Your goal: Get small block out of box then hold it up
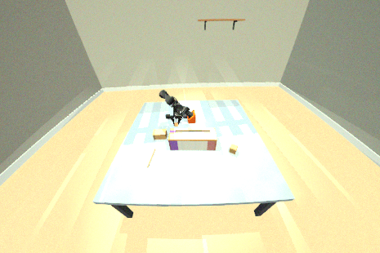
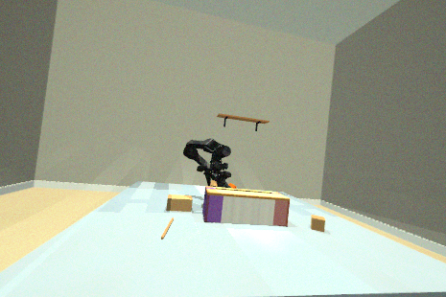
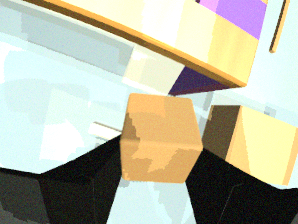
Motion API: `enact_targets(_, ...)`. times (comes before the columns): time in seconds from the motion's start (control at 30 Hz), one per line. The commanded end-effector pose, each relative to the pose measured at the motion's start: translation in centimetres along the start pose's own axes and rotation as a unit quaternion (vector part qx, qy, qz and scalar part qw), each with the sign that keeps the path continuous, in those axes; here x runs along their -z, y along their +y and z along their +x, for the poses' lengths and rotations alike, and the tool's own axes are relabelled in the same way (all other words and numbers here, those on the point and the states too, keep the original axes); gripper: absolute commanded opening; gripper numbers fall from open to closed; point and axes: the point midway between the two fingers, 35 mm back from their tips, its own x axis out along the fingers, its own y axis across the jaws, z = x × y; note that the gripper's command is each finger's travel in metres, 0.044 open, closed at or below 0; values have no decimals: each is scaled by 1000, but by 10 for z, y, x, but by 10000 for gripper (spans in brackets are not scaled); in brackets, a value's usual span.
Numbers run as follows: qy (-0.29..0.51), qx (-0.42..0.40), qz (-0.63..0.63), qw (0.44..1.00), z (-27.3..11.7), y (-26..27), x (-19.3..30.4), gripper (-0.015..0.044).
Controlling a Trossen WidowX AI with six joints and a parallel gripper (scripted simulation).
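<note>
My gripper (image 1: 176,122) (image 2: 213,181) (image 3: 154,144) is shut on a small orange-tan block (image 1: 176,124) (image 2: 213,184) (image 3: 161,130). The block sits between both fingertips in the wrist view and is held above the table, behind the left end of the box. The box (image 1: 192,139) (image 2: 248,194) (image 3: 231,59) stands upright, with a purple panel at its left end and a reddish one at its right end. No block shows behind its clear front. The exact gap between the held block and the box is hard to tell.
A larger wooden block (image 1: 159,135) (image 2: 179,203) (image 3: 265,145) stands left of the box. A thin stick (image 1: 151,158) (image 2: 167,228) (image 3: 279,27) lies front left. A wooden cube (image 1: 233,149) (image 2: 317,223) stands right. An orange object (image 1: 191,117) (image 2: 232,186) is behind the box.
</note>
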Motion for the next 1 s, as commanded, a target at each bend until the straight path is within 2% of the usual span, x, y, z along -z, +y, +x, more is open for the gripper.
enact_targets(0.0, 0, 7, -81, 997, -4, -2, -2, 0)
enact_targets(0.23, 2, 17, -232, 973, -9, -2, -3, 0)
enact_targets(0.47, 6, 27, -377, 926, -15, -3, -5, 0)
enact_targets(0.7, 12, 37, -513, 858, -21, -3, -7, 0)
enact_targets(0.97, 22, 48, -653, 755, -28, -4, -10, 0)
